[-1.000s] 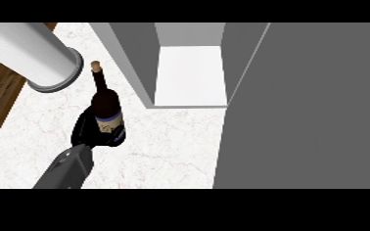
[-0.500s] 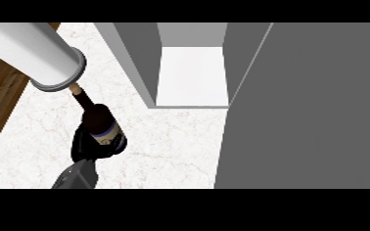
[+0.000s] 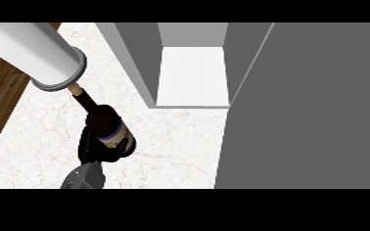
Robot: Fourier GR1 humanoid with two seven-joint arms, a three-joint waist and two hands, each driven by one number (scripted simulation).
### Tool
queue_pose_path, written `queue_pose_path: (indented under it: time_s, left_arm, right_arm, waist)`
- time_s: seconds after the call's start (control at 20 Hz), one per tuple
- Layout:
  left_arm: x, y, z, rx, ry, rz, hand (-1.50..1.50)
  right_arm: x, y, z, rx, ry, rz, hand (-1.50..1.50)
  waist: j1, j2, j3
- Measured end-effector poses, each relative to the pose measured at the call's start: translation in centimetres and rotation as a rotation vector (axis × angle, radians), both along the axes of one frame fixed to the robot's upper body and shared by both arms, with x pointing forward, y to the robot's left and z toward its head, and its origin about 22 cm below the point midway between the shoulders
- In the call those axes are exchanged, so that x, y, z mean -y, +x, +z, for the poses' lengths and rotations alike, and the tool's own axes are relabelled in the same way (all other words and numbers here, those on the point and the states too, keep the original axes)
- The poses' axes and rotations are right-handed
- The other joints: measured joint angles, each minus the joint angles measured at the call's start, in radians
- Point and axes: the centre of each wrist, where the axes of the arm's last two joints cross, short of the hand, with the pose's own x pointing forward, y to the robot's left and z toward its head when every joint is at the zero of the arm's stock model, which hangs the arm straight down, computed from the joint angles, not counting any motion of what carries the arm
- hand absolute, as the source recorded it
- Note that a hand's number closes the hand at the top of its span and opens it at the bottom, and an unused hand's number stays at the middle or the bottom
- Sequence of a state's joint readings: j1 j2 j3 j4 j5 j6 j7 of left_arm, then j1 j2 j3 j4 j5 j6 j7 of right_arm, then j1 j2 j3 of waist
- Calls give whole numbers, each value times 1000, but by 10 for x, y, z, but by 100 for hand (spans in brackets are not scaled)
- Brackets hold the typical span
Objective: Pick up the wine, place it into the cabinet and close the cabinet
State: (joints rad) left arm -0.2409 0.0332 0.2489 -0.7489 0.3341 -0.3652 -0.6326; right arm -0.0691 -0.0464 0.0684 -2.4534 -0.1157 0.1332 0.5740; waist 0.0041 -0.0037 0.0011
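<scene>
the desk is white marble with faint reddish veins, and it fills the lower left and middle of the head view. along its left edge a strip of brown wood floor shows. the cabinet stands on the desk at the upper middle, open, with grey side walls and a pale, bare shelf inside. right of the cabinet its door hangs as a broad grey slab that covers the whole right side of the view, down to the lower edge. left of the cabinet the wine is a dark bottle with a pale label banded in blue, tilted so its neck points up and left, away from the cabinet. a black hand is curled round the bottle's lower part, its grey forearm coming in from below; which arm it is cannot be told from this view. a thick white cylinder with a grey rim crosses the upper left corner, its end just over the bottle's neck.
</scene>
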Motion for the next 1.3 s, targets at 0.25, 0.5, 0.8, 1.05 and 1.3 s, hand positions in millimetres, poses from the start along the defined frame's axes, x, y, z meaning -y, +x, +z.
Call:
queue_pose_path:
  time_s: [0.25, 0.5, 0.8, 1.05, 1.3]
  left_arm:
    - [32, -1, 18, 27, 12, -73, 150]
    - [61, -8, 46, 26, 22, -109, 150]
    - [95, -18, 67, -6, -1, -103, 150]
    - [124, -18, 70, -45, -25, -94, 150]
    - [136, -11, 58, -88, -32, -62, 150]
  right_arm:
    - [-1, 2, 1, 3, 1, 6, -150]
    - [-5, 3, 3, -7, 13, 20, -150]
    - [-1, 5, 3, -4, 4, 15, -150]
    - [-3, 5, 3, -6, 13, 29, -150]
    - [-1, 5, 0, -11, 9, 26, -150]
  waist:
    - [-1, 0, 0]
    - [-1, 0, -1]
    - [-4, 2, -1]
    - [-8, 3, -1]
    - [-10, 4, -1]
